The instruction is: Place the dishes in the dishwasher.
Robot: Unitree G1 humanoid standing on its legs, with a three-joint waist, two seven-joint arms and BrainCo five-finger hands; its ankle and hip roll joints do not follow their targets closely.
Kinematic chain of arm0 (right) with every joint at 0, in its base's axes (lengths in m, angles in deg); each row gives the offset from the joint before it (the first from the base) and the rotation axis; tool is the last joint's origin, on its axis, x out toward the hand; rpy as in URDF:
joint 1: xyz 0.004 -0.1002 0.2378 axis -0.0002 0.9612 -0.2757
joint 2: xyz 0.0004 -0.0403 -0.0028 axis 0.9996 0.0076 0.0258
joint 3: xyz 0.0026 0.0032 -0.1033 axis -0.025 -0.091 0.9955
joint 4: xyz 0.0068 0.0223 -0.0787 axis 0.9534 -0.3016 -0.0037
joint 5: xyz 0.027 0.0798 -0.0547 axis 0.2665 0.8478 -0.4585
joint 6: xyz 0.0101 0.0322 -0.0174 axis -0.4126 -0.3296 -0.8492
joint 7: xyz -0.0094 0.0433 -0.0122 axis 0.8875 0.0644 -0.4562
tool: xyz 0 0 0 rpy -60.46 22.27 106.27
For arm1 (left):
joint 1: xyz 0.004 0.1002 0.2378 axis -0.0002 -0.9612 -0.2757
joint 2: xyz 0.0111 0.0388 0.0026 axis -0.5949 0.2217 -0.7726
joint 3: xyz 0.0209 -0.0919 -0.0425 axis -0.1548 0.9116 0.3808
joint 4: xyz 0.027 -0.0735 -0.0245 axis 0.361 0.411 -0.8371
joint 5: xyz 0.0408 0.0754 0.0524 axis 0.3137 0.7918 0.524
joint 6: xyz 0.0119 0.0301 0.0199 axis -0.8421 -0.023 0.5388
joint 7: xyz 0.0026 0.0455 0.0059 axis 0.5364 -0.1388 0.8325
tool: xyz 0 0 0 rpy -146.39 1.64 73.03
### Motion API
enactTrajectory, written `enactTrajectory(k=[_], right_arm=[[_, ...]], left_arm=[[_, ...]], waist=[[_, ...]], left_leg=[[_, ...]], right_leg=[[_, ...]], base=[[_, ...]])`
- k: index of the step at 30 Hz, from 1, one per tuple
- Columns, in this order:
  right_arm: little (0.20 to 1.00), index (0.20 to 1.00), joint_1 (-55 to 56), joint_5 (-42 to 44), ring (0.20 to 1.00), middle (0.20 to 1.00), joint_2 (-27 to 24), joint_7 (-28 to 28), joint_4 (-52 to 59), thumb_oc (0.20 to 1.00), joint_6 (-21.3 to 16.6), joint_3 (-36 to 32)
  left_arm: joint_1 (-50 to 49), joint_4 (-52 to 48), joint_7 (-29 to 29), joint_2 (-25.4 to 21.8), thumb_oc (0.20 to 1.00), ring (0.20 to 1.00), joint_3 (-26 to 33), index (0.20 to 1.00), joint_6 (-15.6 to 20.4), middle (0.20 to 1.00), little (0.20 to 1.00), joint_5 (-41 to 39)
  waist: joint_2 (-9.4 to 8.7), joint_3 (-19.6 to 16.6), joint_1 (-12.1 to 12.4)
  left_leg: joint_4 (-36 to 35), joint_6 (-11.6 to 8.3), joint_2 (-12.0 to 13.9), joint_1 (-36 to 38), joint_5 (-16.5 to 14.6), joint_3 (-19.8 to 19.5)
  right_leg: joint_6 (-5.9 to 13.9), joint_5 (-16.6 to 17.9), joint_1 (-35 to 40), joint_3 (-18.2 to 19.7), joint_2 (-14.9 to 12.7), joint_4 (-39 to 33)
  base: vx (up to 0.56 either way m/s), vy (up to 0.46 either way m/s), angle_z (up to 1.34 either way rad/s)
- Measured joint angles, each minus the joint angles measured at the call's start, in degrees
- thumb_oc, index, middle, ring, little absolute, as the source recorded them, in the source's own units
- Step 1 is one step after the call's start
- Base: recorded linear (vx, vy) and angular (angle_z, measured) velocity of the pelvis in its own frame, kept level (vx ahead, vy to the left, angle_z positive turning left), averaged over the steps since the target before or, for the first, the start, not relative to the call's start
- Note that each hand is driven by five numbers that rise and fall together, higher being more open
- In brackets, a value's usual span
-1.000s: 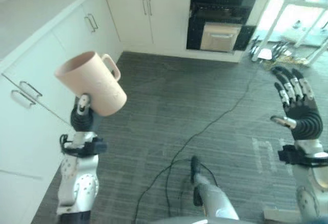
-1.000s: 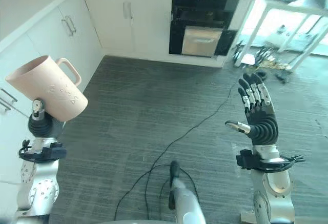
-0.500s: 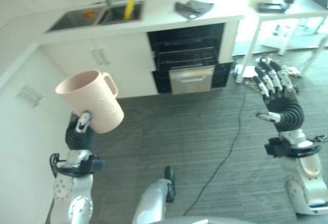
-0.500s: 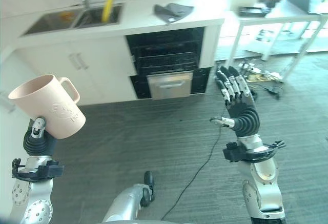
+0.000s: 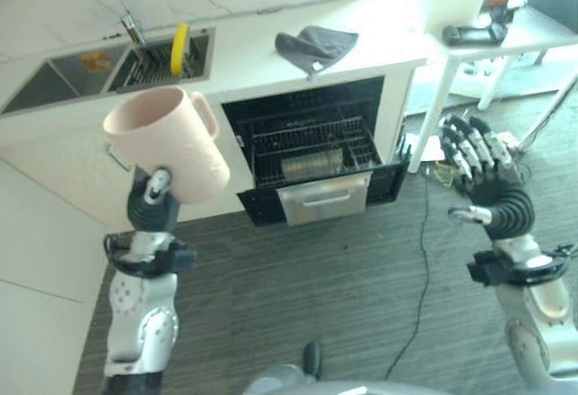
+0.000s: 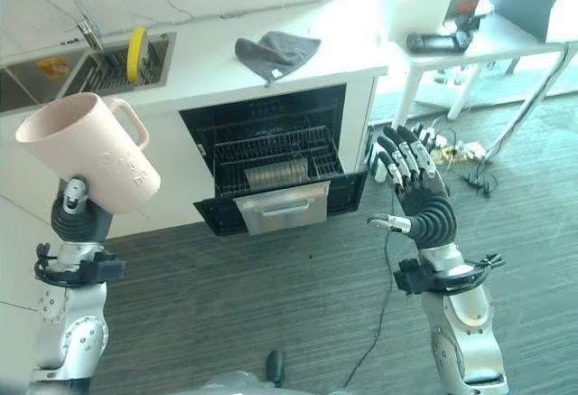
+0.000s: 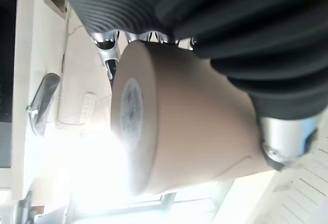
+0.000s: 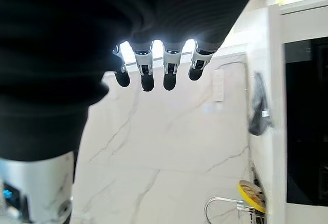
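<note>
Nearest, on the left: left hand [image 5: 149, 207] raised, fingers and thumb wrapped around a pink mug [image 5: 170, 142], mug tilted with its mouth up and toward the left, handle toward the dishwasher side. On the right: right hand [image 6: 417, 198] lifted with fingers straight and spread, nothing held.

Beyond both: dishwasher [image 5: 312, 155] under the counter [image 6: 217, 74], open at the front, wire rack [image 6: 275, 162] visible inside with what looks like one item already lying on it. Farther still, on the counter top: sink [image 5: 108, 65] with a yellow item [image 5: 180, 48] standing in it, and a grey cloth [image 6: 276, 52] near the counter's right end.

Best approach, probably: keep the wrap snug, close the wide gap to the opening first, then lower and turn the mug mouth-down over a free part of the rack. Worth holding the handle clear of the wires and the door edge. Free hand available to steady the rack.
</note>
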Motion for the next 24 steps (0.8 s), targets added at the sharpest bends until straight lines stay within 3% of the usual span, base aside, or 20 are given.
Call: enactTrajectory(k=[7,10,12,13,14,15,16,18,19,20,21,22,23,24], right_arm=[[1.0,1.0,-0.4,-0.4,1.0,1.0,0.0,-0.3,0.0,1.0,1.2,0.0],[1.0,1.0,-1.3,-0.4,1.0,1.0,0.1,-0.7,0.0,1.0,1.4,0.0],[1.0,1.0,-2.4,-0.5,1.0,1.0,0.9,-1.0,0.1,1.0,1.6,0.0],[1.0,1.0,-2.4,-0.5,1.0,1.0,1.9,-1.6,0.3,1.0,1.9,-0.1],[1.0,1.0,-1.8,-0.5,1.0,1.0,2.4,-2.3,0.6,1.0,2.0,-0.1],[1.0,1.0,-1.5,-0.7,1.0,1.0,2.9,-3.1,0.3,1.0,2.3,0.0],[1.0,1.0,-0.9,-1.5,1.0,1.0,3.0,-3.6,0.4,1.0,2.4,0.0],[1.0,1.0,0.1,-2.6,1.0,1.0,2.7,-4.2,0.6,1.0,2.4,1.8],[1.0,1.0,0.6,-2.7,1.0,1.0,0.8,-4.8,0.6,1.0,2.5,3.2],[1.0,1.0,0.6,-2.6,1.0,1.0,-0.1,-4.8,0.6,1.0,2.5,2.9],[1.0,1.0,0.8,-2.5,1.0,1.0,-0.7,-4.7,0.6,1.0,2.4,2.3],[1.0,1.0,0.9,-2.4,1.0,1.0,-0.8,-4.8,0.1,1.0,2.4,2.4],[1.0,1.0,1.6,-1.8,1.0,1.0,-0.4,-4.8,0.3,1.0,2.2,1.6],[1.0,1.0,1.4,-1.4,1.0,1.0,-0.4,-4.9,-0.5,1.0,2.6,1.5]], left_arm=[[0.1,-0.2,-1.1,0.4,0.2,0.2,0.5,0.2,-0.6,0.2,0.2,0.4],[0.2,-0.3,-1.1,1.2,0.2,0.2,0.6,0.2,-0.8,0.2,0.2,0.5],[0.2,-0.2,-1.3,1.5,0.2,0.2,0.6,0.2,-1.3,0.2,0.2,0.5],[0.2,-0.2,-1.3,1.8,0.2,0.2,1.2,0.2,-1.6,0.2,0.2,0.6],[0.0,-0.1,-1.5,2.2,0.2,0.2,1.8,0.2,-1.7,0.2,0.2,0.6],[0.0,-0.2,-1.6,2.2,0.2,0.2,2.1,0.2,-1.8,0.2,0.2,0.6],[-0.2,-0.5,-1.6,2.2,0.2,0.2,2.2,0.2,-1.8,0.2,0.2,0.8],[-0.2,-0.6,-2.1,2.2,0.2,0.2,2.8,0.2,-1.6,0.2,0.2,1.0],[0.5,-0.4,-2.3,1.9,0.2,0.2,2.6,0.2,-2.4,0.2,0.2,1.0],[0.6,-0.2,-2.3,1.9,0.2,0.2,2.5,0.2,-2.7,0.2,0.2,1.0],[0.7,-0.1,-2.4,2.0,0.2,0.2,2.6,0.2,-2.7,0.2,0.2,1.0],[0.5,0.5,-2.3,2.3,0.2,0.2,2.8,0.2,-2.6,0.2,0.2,1.0],[1.7,1.6,-2.4,0.6,0.2,0.2,2.4,0.2,-2.7,0.2,0.2,1.0],[1.1,2.0,-2.4,0.1,0.2,0.2,2.6,0.2,-2.9,0.2,0.2,1.0]], waist=[[-1.31,-0.1,1.4],[-1.71,-0.4,1.8],[-1.68,-0.6,2.3],[-2.22,-0.9,2.5],[-2.57,-1.1,2.8],[-2.49,-1.3,2.8],[-1.96,-1.5,2.7],[-0.99,-1.9,2.4],[-0.07,-1.9,2.0],[0.6,-1.9,1.6],[1.25,-2.0,1.0],[0.07,-1.8,1.5],[-1.15,-1.7,-1.1],[-1.97,-2.1,-1.7]], left_leg=[[-0.3,-0.17,0.6,-0.1,-1.2,0.1],[-0.2,0.55,0.7,-0.2,-1.8,-1.5],[-0.2,1.23,0.5,0.1,-2.4,-1.8],[1.3,2.98,-0.8,0.3,-3.6,-1.8],[3.5,4.14,-1.5,-0.3,-4.7,-1.8],[5.7,5.79,-2.6,-0.5,-6.9,-2.1],[6.9,5.91,-2.7,-0.6,-6.9,-2.2],[5.9,5.71,-2.8,-0.3,-6.8,-2.9],[4.3,4.59,-2.8,0.7,-6.0,-3.4],[3.8,4.33,-2.8,1.6,-6.1,-4.3],[3.7,1.16,-2.7,1.8,-7.7,-4.8],[4.6,-4.79,-1.9,2.4,-11.3,-1.5],[9.3,-1.17,-1.2,0.1,-12.7,2.0],[7.3,4.12,-3.1,2.6,-11.7,1.9]], right_leg=[[0.97,0.5,-1.4,-0.5,0.6,2.0],[0.99,0.5,-4.5,-2.3,0.4,9.0],[1.01,0.4,-8.2,-2.4,-0.2,17.1],[1.2,0.3,-12.3,-1.2,-1.7,26.9],[2.09,0.6,-15.4,0.2,-3.0,34.7],[5.03,5.3,-20.4,2.2,-3.8,44.0],[5.0,9.3,-23.4,3.7,-3.9,49.3],[2.15,5.9,-30.6,2.8,-4.5,54.9],[-1.79,2.7,-32.6,-0.9,-4.5,42.8],[-2.01,2.7,-31.8,-3.3,-3.8,34.4],[-2.69,3.6,-30.8,-5.3,-2.4,24.6],[-4.06,5.8,-29.2,-5.6,-1.4,14.3],[-1.54,8.7,-27.1,-4.2,-3.1,5.7],[-0.55,12.1,-26.7,-1.8,-4.4,1.2]], base=[[0.18,0.197,-0.04],[0.15,0.255,0.23],[0.15,0.327,0.14],[0.18,0.321,0.12],[0.12,0.197,0.14],[0.17,0.163,0.11],[0.14,0.057,0.17],[0.21,-0.07,0.16],[0.27,-0.19,0.22],[0.3,-0.224,0.39],[0.27,-0.175,0.18],[0.27,-0.166,0.68],[0.27,-0.172,0.69],[0.33,-0.24,0.88]])
